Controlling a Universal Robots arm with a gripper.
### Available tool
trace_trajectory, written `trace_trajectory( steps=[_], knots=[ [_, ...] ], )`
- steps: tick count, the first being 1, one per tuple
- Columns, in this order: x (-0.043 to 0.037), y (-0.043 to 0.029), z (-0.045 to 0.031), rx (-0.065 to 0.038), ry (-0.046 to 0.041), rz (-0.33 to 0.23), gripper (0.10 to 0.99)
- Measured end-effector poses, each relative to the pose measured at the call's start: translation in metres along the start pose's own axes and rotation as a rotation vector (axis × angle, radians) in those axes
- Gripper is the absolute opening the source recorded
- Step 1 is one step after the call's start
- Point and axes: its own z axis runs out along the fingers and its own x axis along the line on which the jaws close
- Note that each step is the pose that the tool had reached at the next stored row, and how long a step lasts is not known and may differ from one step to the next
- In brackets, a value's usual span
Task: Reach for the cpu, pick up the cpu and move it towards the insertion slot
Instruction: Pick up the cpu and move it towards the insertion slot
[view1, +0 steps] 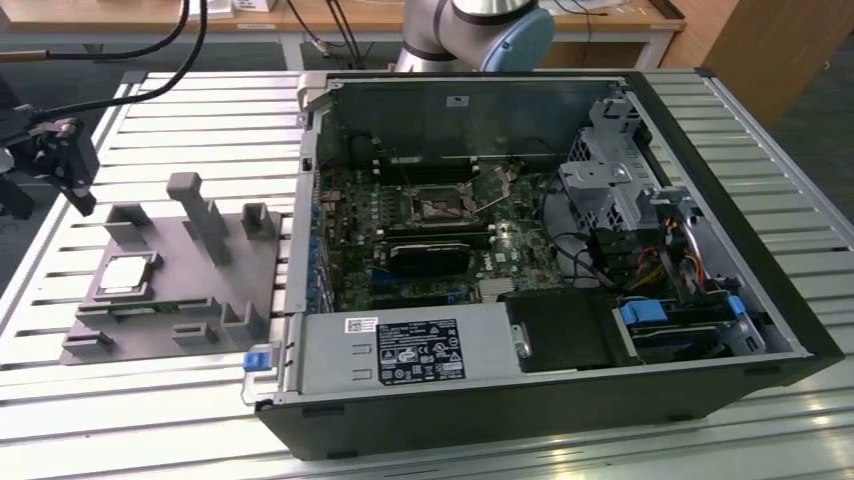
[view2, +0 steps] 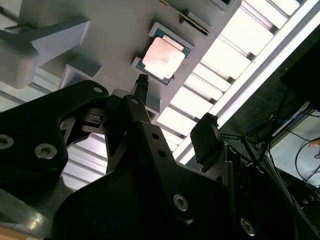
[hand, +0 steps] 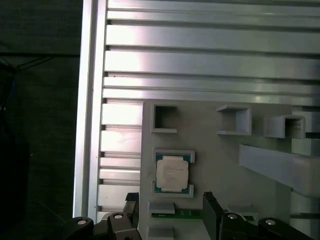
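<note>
While the gripper (view1: 51, 185) is hovering up over the exterior view's left end of the slatted metal table (view1: 174, 110), the cpu (view1: 123, 275) is just sitting flat in its square pocket on the grey fixture plate (view1: 187, 285), silvery top facing up. Nothing is touching it.

Both wrist views are looking down past the black fingers (view2: 206, 135) (hand: 212, 207), and the cpu (view2: 164, 57) (hand: 172, 172) is showing beyond them, lined up roughly with the gap. Those fingers are standing well spread with nothing between them, so the gripper (view2: 175, 112) (hand: 172, 210) is carrying nothing and hanging clear of the cpu.

A few grey upright blocks (view1: 200, 215) are standing on the fixture plate near the pocket, toward the exterior view's right of it.

The insertion slot (view1: 438, 207) is sitting well apart from all that, inside the open computer case (view1: 534, 410) on the exterior view's right. It's on the green motherboard (view1: 350, 230), shiny frame wrapping a dark centre. A long black card (view1: 427, 255) is lying just beside the insertion slot, on the side nearer the camera. The arm's base (view1: 487, 25) is standing behind the computer case.
</note>
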Motion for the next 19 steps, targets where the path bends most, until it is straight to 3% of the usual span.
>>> trace_trajectory(
  steps=[19],
  knots=[
    [0.0,-0.0044,0.0313,-0.001,0.0031,0.0,0.62]
  ],
)
